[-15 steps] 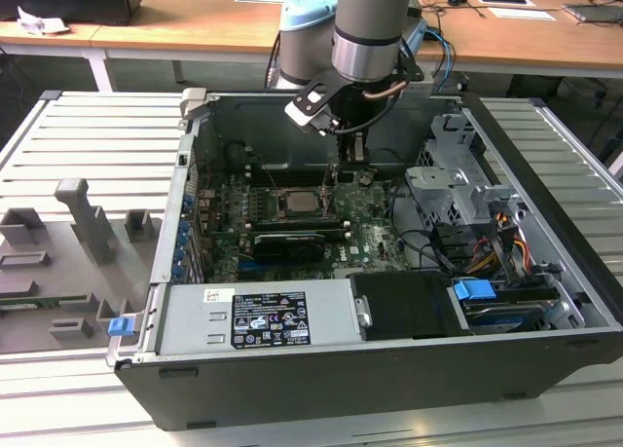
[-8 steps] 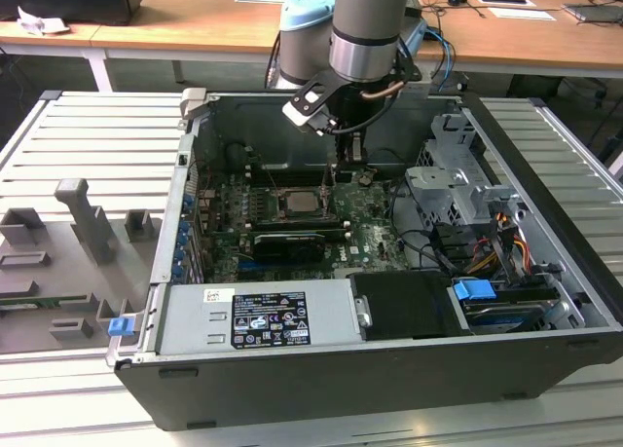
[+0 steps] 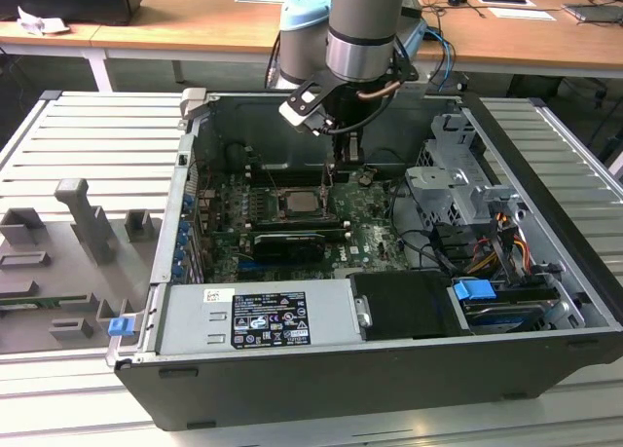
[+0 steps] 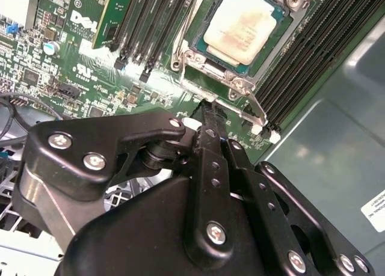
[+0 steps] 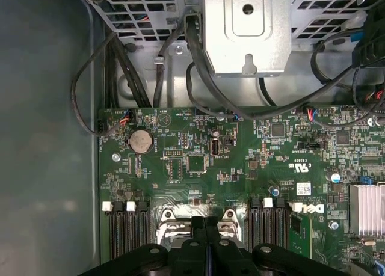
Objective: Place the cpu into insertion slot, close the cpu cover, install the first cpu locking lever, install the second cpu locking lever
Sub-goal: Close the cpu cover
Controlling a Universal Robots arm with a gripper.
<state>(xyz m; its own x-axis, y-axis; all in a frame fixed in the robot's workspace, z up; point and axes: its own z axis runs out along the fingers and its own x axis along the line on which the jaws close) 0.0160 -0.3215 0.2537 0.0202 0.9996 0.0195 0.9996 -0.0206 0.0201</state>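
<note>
Second wrist view, pale stained cpu (image 4: pixel 240 24)

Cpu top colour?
The cpu is pale silver with brownish stains; best in the second wrist view.

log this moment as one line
gripper: shut, by slot rim | pale silver square cpu: in black square insertion slot | thin silver metal cpu cover: down around cpu

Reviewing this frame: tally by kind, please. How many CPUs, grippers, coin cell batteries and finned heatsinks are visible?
cpu: 1
gripper: 1
coin cell battery: 1
finned heatsink: 1
Total: 4
</note>
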